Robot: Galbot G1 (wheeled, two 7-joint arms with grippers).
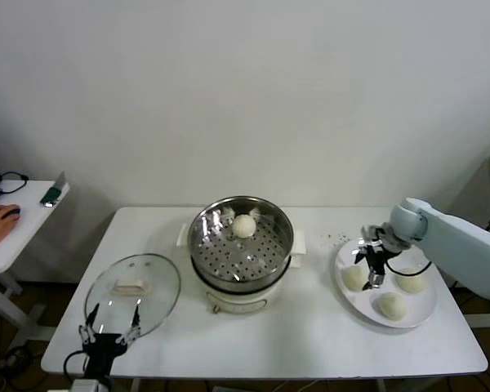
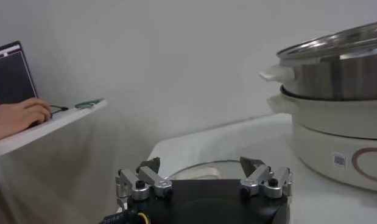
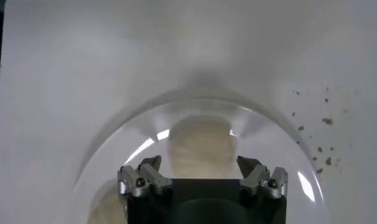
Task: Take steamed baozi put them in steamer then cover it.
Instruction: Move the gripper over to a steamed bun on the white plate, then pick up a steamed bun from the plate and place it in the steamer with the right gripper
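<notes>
A plain white wall [image 1: 245, 90] backs a white rectangular table [image 1: 286, 335], with a second white side table [image 1: 16, 233] to the left, a dark screen [image 2: 10, 73] standing on it, and brown floor [image 1: 24, 322] below.

right tool [image 1: 373, 265] lowered, open, left tool [image 1: 108, 330] parked, open

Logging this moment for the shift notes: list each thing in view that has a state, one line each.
Steamer: uncovered, one bun inside.
Bun in steamer: resting on the perforated tray, far side.
Lid: off, flat on the table left of the steamer.
Plate: holds three buns.
Right gripper: open, over the plate's nearest-left bun.
Left gripper: open, idle at the lid's near edge.
</notes>
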